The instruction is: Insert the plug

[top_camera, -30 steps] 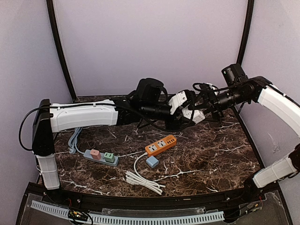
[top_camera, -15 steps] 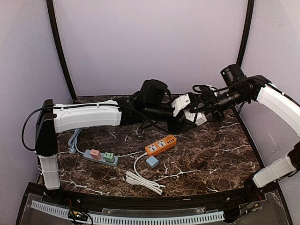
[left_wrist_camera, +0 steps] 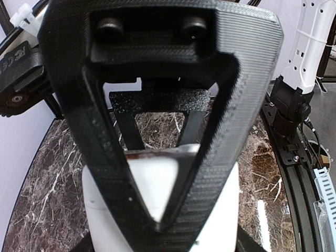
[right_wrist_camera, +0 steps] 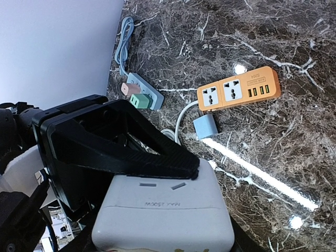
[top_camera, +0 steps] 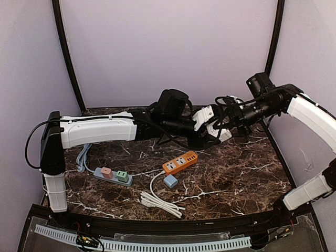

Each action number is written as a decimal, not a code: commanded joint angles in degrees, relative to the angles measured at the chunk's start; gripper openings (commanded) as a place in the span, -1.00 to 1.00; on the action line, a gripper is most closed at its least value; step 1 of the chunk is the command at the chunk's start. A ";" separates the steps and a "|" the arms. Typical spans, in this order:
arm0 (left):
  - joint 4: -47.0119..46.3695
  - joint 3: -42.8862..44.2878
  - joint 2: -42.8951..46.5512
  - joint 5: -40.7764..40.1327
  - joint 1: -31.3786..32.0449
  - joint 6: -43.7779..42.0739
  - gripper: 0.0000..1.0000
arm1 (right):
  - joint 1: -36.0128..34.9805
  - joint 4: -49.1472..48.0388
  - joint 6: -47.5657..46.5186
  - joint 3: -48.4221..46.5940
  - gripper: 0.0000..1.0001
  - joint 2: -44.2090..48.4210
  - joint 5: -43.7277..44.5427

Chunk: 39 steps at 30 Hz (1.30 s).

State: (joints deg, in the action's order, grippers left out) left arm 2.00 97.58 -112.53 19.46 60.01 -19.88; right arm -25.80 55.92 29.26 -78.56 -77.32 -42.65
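Note:
A white socket block (right_wrist_camera: pixel 168 220), marked MAX 2500W, hangs in the air over the back of the table, between both arms. My left gripper (top_camera: pixel 206 126) is shut on it, and its white body fills the gap between my left fingers (left_wrist_camera: pixel 105 157). My right gripper (top_camera: pixel 224 125) is shut on it from the other side, with one black finger (right_wrist_camera: pixel 157 157) flat on its slotted face. A blue-grey plug (top_camera: pixel 170 181) lies on the table next to an orange power strip (top_camera: pixel 180 162) with a coiled white cable. Both also show in the right wrist view: the plug (right_wrist_camera: pixel 205 126) and the orange strip (right_wrist_camera: pixel 239 94).
A grey power strip (top_camera: pixel 113 176) with a pink and a green plug in it lies at the left, its grey cable (top_camera: pixel 84 155) running back. The dark marble table (top_camera: pixel 241 178) has black frame posts at its back corners.
The left arm has lowered slightly and both grippers have shifted a little with the white block between them. The things on the table have not moved.

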 commanded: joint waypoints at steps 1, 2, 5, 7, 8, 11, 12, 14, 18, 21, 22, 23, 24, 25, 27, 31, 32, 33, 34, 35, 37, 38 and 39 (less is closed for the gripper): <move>0.25 1.97 -0.32 -1.78 0.28 -0.74 -0.97 | -0.65 1.15 0.95 -1.01 -0.51 -0.15 -0.16; 0.31 1.99 -0.28 -1.79 0.28 -0.71 -0.91 | -0.72 1.12 1.03 -0.86 -0.57 -0.04 -0.08; 0.48 1.91 0.05 -1.72 0.28 -0.74 -0.54 | -0.82 0.91 1.08 -0.71 -0.80 0.28 0.01; 0.46 1.53 0.56 -1.75 0.28 -0.77 -0.22 | -0.83 0.88 1.07 -0.71 -0.92 0.49 0.16; 0.46 1.00 0.78 -1.83 0.28 -0.86 -0.02 | -0.83 0.86 1.07 -0.71 -0.96 0.62 0.32; -0.18 -0.55 2.47 -2.43 0.41 -0.82 0.80 | -0.83 0.86 1.02 -0.44 -1.00 1.14 1.08; -0.35 -1.56 2.88 -2.92 0.39 -0.71 0.93 | -0.82 0.86 1.00 -0.18 -1.00 1.36 1.47; -0.74 -3.13 4.21 -3.98 0.38 -0.24 0.97 | -0.80 0.91 0.94 0.34 -1.00 1.76 2.21; -0.86 -6.38 7.17 -6.74 0.47 1.60 0.97 | -0.82 1.20 0.50 0.56 -1.00 1.99 3.72; -0.56 -9.24 10.08 -9.64 0.50 3.95 0.97 | -0.83 1.47 -0.03 0.35 -1.00 2.00 5.64; -0.30 -9.82 11.40 -10.42 0.48 4.62 0.97 | -0.77 1.51 -0.21 0.34 -1.00 2.00 6.30; -0.05 -10.89 12.04 -11.95 0.49 6.00 0.97 | -0.87 1.60 -0.31 0.34 -1.00 1.95 6.83; 0.62 -11.34 13.32 -12.85 0.52 6.83 0.97 | -0.82 1.60 -0.47 0.29 -1.00 1.91 7.35; 1.29 -11.88 13.88 -15.17 0.47 9.04 0.97 | -0.83 1.62 -0.64 0.26 -1.00 1.91 7.83; 4.78 -11.29 14.99 -20.61 0.46 13.83 0.98 | -0.82 1.52 -0.77 0.17 -1.00 2.00 8.64; 14.87 -8.44 16.43 -28.01 0.47 23.50 0.98 | -0.83 1.24 -1.03 0.08 -1.00 1.75 9.74; 17.71 -8.14 17.34 -29.19 0.51 26.78 0.97 | -0.83 1.10 -1.04 0.08 -1.00 1.62 9.96; 18.84 -7.81 17.82 -31.19 0.48 28.43 0.97 | -0.83 1.04 -1.06 0.00 -1.00 1.44 10.16; 20.94 -7.69 18.96 -32.09 0.47 30.98 0.98 | -0.82 0.90 -1.08 -0.13 -1.00 1.27 10.43; 21.86 -7.61 19.47 -33.39 0.42 32.02 0.98 | -0.83 0.85 -1.16 -0.24 -1.00 1.15 10.66; 24.03 -7.61 21.19 -33.78 0.04 34.81 0.97 | -0.91 1.00 -1.45 -0.64 -1.00 0.60 11.25; 26.26 -7.51 21.93 -33.83 -0.72 37.61 0.97 | -0.92 1.15 -1.60 -0.89 -1.00 0.35 11.58; 27.42 -7.30 22.14 -33.10 -1.27 39.25 0.97 | -0.93 1.20 -1.68 -1.13 -1.00 0.01 11.89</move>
State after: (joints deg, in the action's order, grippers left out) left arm 19.84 88.75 -94.70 -10.26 60.14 8.75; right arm -26.26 57.67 28.80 -78.30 -76.64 -32.42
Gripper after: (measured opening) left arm 0.987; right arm 0.572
